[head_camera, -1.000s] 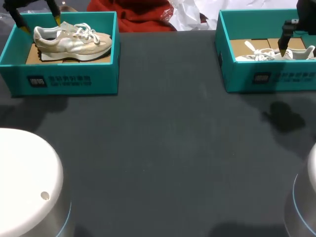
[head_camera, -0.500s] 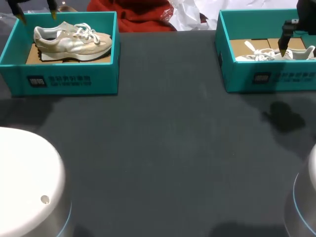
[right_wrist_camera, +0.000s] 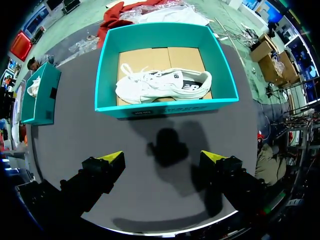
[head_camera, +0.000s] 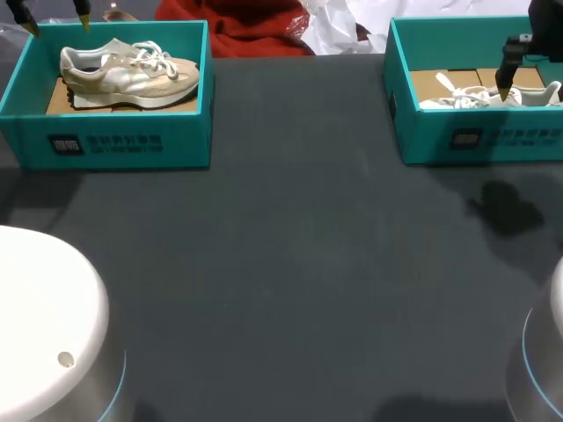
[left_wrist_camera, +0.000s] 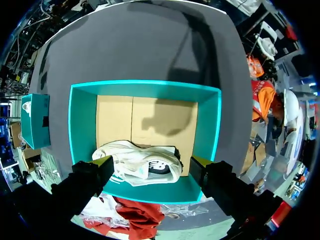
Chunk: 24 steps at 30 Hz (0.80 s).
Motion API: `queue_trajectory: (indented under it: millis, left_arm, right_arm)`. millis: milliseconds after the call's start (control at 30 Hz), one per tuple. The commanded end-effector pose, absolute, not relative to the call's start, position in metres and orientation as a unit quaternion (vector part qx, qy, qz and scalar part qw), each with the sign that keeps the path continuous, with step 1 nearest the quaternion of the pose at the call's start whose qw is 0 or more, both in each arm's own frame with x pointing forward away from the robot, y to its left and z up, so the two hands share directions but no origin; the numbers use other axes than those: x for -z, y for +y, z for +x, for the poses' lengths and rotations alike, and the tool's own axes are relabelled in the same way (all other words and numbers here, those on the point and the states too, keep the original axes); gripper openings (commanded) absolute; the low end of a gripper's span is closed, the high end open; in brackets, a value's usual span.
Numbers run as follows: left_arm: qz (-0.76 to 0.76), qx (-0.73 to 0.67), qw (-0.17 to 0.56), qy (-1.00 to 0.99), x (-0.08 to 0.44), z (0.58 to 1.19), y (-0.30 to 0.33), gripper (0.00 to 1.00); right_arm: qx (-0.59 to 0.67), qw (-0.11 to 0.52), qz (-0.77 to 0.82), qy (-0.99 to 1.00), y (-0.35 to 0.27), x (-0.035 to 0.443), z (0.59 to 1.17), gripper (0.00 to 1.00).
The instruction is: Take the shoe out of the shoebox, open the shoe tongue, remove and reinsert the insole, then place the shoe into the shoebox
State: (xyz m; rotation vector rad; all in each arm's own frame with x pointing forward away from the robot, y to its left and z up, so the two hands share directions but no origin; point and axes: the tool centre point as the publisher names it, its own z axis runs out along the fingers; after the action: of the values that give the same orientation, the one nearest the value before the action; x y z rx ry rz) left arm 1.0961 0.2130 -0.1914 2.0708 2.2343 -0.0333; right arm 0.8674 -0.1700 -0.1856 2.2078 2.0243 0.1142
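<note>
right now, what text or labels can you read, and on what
Left box, front wall: dark square and two lines of white print, too blurred to read.
Right box, front wall: same kind of label, too blurred to read.
Left shoe and right shoe: a side mark on each, too small to read.

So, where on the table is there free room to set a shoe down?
The dark table between the left shoebox and the right shoebox is bare, and so is its near middle. Crowded: inside both boxes, where the beige shoe and the white shoe lie.
</note>
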Motion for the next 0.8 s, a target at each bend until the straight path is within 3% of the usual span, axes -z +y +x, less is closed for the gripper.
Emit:
queue_trajectory:
  millis: [33, 800]
  left_arm:
    - [0.687, 0.007, 0.043, 0.725, 0.208, 1.122, 0.220, 1.00]
    - [0.698, -0.004, 0.001, 0.716, 0.289, 1.167, 0.254, 1.00]
  right_arm:
    - [-0.039, 0.072, 0.735, 0.674, -0.170, 0.186, 0.867, 1.00]
    - [-0.039, 0.072, 0.735, 0.674, -0.170, 0.186, 0.867, 1.00]
